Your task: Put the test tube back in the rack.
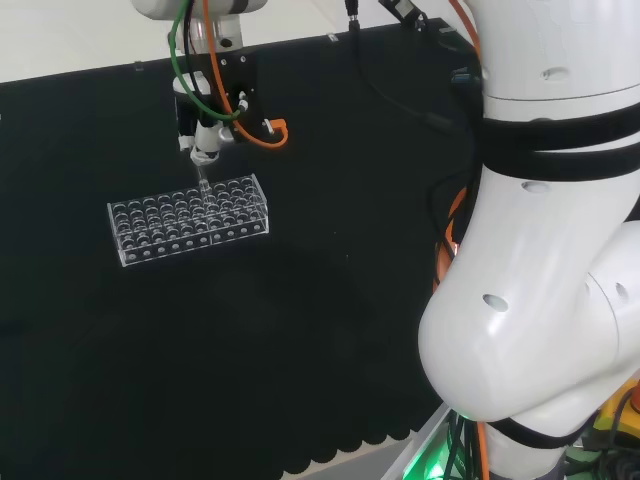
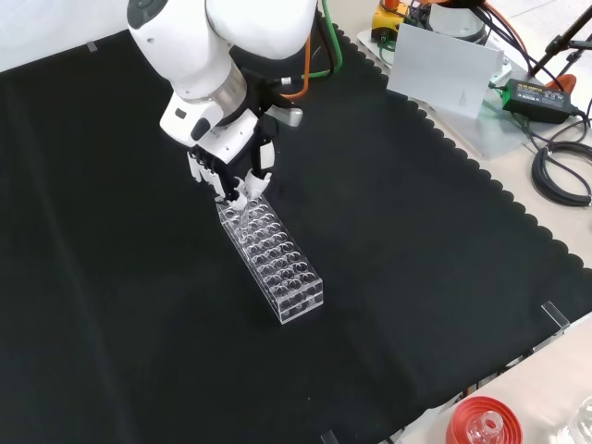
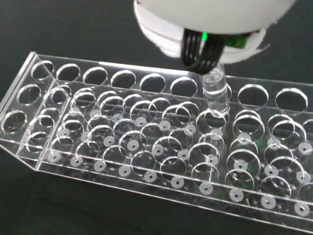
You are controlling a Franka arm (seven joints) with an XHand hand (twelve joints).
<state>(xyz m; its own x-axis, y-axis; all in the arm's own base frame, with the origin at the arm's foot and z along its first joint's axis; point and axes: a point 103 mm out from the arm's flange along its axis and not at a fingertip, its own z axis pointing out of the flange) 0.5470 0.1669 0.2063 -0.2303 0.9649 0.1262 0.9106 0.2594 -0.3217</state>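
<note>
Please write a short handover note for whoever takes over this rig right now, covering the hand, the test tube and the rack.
Hand: shut on the test tube, held upright over the rack.
Rack: clear, lying on the black cloth; its other holes look empty.
Done: tube brought above the rack, and the wrist view shows its lower end at or just inside a hole in the middle row.
Left: lower the tube fully into that hole, release it, and lift the hand clear.
</note>
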